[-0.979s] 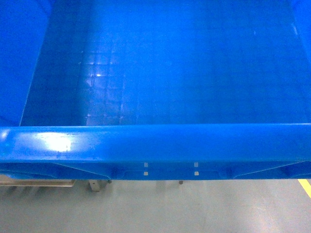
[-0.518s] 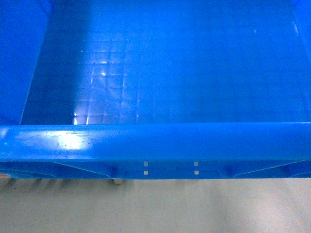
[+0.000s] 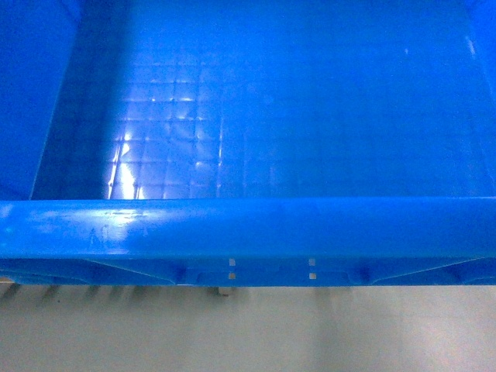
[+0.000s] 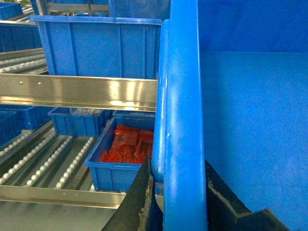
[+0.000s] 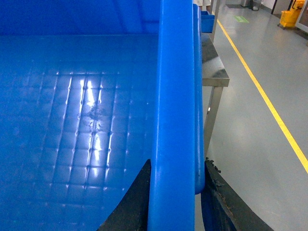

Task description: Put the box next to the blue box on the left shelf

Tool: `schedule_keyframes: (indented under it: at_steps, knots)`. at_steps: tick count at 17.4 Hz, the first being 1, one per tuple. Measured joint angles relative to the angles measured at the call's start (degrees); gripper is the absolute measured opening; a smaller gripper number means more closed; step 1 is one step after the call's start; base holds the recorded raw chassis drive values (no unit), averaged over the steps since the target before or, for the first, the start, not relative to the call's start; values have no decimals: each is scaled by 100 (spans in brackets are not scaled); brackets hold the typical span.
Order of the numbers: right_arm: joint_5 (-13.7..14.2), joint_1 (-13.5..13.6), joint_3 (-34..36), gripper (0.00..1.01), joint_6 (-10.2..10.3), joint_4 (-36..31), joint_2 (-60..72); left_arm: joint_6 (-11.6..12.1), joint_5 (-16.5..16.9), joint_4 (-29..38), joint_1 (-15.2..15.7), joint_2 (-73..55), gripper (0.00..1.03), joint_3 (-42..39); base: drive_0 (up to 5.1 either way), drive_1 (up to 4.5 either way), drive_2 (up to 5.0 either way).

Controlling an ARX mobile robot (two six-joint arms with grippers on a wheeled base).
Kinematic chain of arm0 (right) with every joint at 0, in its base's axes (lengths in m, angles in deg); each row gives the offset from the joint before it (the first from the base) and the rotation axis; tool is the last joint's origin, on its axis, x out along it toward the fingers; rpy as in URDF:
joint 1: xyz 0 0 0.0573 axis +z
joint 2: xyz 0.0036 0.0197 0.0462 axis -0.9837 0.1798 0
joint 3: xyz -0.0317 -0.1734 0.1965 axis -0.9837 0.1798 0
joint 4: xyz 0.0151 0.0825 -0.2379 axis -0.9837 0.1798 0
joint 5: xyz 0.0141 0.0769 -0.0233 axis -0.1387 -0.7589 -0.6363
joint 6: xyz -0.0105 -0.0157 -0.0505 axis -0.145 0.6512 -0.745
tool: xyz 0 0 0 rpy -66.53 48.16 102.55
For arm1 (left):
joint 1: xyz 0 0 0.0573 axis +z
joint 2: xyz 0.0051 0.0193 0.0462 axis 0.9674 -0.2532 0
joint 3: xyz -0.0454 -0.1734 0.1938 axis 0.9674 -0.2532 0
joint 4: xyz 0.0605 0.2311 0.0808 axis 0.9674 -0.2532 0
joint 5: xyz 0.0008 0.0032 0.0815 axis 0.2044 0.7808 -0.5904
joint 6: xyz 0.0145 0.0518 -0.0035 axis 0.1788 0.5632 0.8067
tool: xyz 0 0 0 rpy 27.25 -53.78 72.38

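The box [image 3: 256, 116], a large bright blue crate with a grid-embossed floor, fills the head view; its thick near rim [image 3: 248, 229] runs across the frame. Neither gripper shows in that view. In the left wrist view my left gripper [image 4: 177, 166] is shut on the box's left rim [image 4: 180, 96], one black finger on each side. My right gripper [image 5: 177, 166] clamps the right rim [image 5: 175, 86] the same way. Beyond the left rim, the left shelf's roller deck [image 4: 19, 65] carries a big blue box [image 4: 98, 45] behind a steel rail.
A lower roller deck [image 4: 41, 161] holds small blue bins, one with red packets [image 4: 126, 144]. A steel cross rail [image 4: 77, 91] fronts the upper deck. On the right are a metal table [image 5: 214, 72], grey floor and a yellow floor line [image 5: 269, 106].
Under the box's near rim the floor has slid rightward and brightened; the yellow line at the lower right has left the head view. Both grips on the box are unchanged.
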Motion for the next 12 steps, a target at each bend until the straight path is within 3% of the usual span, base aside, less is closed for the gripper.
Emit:
schedule_keyframes:
  at_steps: [12]
  knots:
    - [2,0,0,21,-2,2,-4,-2,-2,4,0,0,17,0,-508,237,237]
